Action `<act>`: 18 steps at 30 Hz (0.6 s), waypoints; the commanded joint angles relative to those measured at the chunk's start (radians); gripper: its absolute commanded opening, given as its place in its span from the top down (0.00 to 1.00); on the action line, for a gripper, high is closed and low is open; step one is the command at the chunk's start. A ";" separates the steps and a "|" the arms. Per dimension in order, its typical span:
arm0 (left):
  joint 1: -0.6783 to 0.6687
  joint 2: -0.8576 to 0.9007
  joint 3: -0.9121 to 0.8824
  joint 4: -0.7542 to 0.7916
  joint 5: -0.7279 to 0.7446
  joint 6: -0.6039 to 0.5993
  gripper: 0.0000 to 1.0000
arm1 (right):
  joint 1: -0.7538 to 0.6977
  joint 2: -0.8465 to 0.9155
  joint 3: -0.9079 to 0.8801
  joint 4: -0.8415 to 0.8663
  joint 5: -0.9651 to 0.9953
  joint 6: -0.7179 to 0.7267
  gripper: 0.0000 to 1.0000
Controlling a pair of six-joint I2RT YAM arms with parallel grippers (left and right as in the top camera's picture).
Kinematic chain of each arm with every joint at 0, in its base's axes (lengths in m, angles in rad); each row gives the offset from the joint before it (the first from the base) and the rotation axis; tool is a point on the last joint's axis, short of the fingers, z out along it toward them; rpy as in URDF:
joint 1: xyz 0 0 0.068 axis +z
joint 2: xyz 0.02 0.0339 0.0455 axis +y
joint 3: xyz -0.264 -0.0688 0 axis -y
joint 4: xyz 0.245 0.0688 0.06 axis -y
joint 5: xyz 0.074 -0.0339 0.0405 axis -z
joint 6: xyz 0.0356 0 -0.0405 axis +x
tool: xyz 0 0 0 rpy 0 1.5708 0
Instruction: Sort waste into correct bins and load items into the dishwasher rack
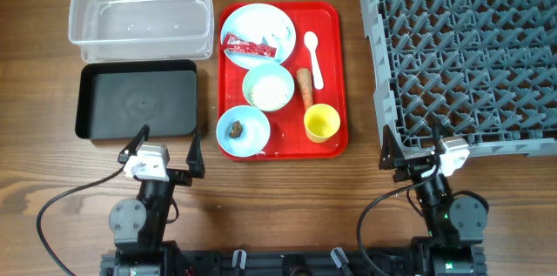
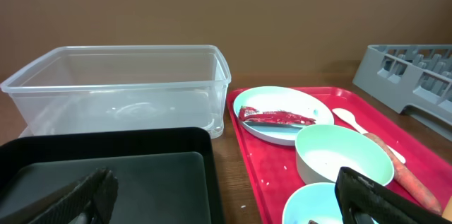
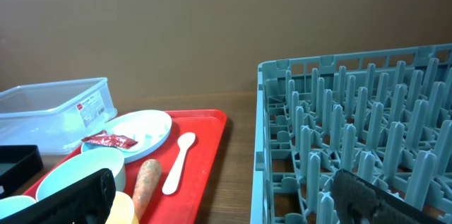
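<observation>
Left gripper (image 1: 170, 138) and right gripper (image 1: 412, 147) hang wide open and empty at the table's (image 1: 35, 163) near edge; waste (image 1: 248, 47) and dishes (image 1: 267, 86) sit on the red tray (image 1: 336, 76) mid-table, bins (image 1: 135, 102) left and dishwasher rack (image 1: 470, 50) right, likely one arm per side.

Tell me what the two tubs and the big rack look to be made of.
Clear tub: transparent plastic, it seems, lightly glossy; its inside shows through the walls, and the rim is rounded.
Black tub: probably hard plastic, glossy; its floor reflects light in soft ripples.
Dishwasher rack: grey moulded plastic by the look, matte; the pegs and grid are uniform, with no metallic shine.
</observation>
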 commanded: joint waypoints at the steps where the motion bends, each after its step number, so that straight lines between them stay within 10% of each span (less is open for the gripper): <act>1: -0.003 -0.007 -0.006 -0.003 -0.013 -0.003 0.00 | 0.007 0.003 -0.002 0.002 0.005 -0.011 0.00; 18: -0.003 -0.007 -0.006 0.004 0.047 -0.003 0.00 | 0.007 0.003 -0.002 0.002 0.005 -0.011 0.00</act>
